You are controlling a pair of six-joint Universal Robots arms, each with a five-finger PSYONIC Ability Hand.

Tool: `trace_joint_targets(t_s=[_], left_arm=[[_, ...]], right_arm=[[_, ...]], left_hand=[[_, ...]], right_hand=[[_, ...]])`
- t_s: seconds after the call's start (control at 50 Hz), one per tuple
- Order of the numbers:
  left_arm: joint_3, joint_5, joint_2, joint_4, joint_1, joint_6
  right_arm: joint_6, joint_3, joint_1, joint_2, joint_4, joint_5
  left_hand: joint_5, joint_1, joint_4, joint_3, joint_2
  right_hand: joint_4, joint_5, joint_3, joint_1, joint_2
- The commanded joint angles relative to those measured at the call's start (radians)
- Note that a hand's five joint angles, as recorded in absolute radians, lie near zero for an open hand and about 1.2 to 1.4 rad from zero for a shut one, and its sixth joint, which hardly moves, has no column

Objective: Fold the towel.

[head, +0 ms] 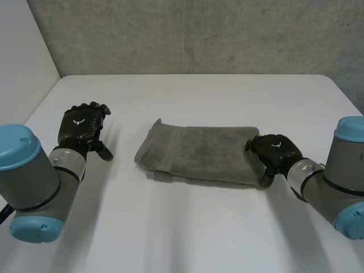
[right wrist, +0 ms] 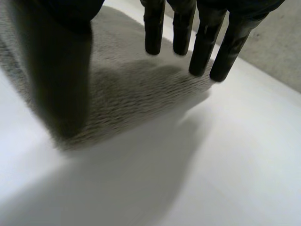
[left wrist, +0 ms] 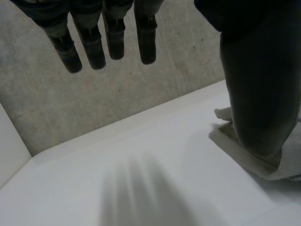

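Arms [head: 34,182] over white table [head: 187,227], grey concrete wall [head: 199,34] behind; left robot hand [head: 84,126] and right robot hand [head: 276,151] spread; towel [head: 199,153] between.

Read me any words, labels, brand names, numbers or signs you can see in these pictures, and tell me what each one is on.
There are no readable words or numbers here.
Left hand: a small white emblem on its back, a winged shape with no letters.
Right hand: the same white emblem on its back, with no letters.
Grey towel: plain weave with a woven band near one end, no tag or print to read.
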Motion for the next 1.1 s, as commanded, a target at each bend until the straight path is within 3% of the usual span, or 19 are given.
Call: trace_joint_targets(t_s=[0.02,0.18,0.38,0.66,0.7,0.82,0.96,1.1], left_arm=[[-0.008,0.0,0.0,0.001,-0.001,0.0],[-0.009,0.0,0.0,0.001,-0.002,0.0],[-0.014,0.0,0.0,0.002,-0.002,0.0],[-0.017,0.0,0.0,0.002,-0.002,0.0],[-0.02,0.0,0.0,0.002,-0.002,0.0],[-0.021,0.0,0.0,0.005,-0.002,0.002],[-0.012,0.0,0.003,0.022,-0.001,0.002],[0.015,0.0,0.018,0.022,-0.002,0.003]], right_arm=[[0.029,0.021,0.005,-0.004,0.031,0.004],[0.097,0.034,0.002,-0.004,0.007,-0.002],[0.118,0.046,-0.01,0.002,-0.067,-0.002],[0.117,0.049,-0.012,0.023,-0.073,-0.002],[0.117,0.049,-0.012,0.022,-0.072,-0.002],[0.106,0.055,-0.015,-0.001,-0.055,-0.013],[0.016,0.067,-0.136,-0.13,0.039,-0.059],[-0.018,-0.089,-0.086,-0.184,0.132,-0.094]], left_hand=[[-0.029,-0.065,-0.066,-0.071,-0.056],[-0.029,-0.065,-0.066,-0.071,-0.056],[-0.032,-0.068,-0.069,-0.074,-0.059],[-0.032,-0.068,-0.069,-0.074,-0.059],[-0.032,-0.068,-0.069,-0.074,-0.059],[-0.032,-0.068,-0.069,-0.074,-0.059],[-0.032,-0.068,-0.069,-0.074,-0.059],[-0.038,-0.074,-0.075,-0.08,-0.064]], right_hand=[[-0.098,-0.087,-0.102,-0.107,-0.091],[0.037,0.048,0.033,0.028,0.044],[0.588,0.599,0.585,0.579,0.596],[0.653,0.664,0.65,0.645,0.661],[1.044,1.055,1.041,1.036,1.052],[1.054,1.066,1.051,1.046,1.062],[1.054,1.066,1.051,1.046,1.062],[1.054,1.066,1.051,1.046,1.062]])
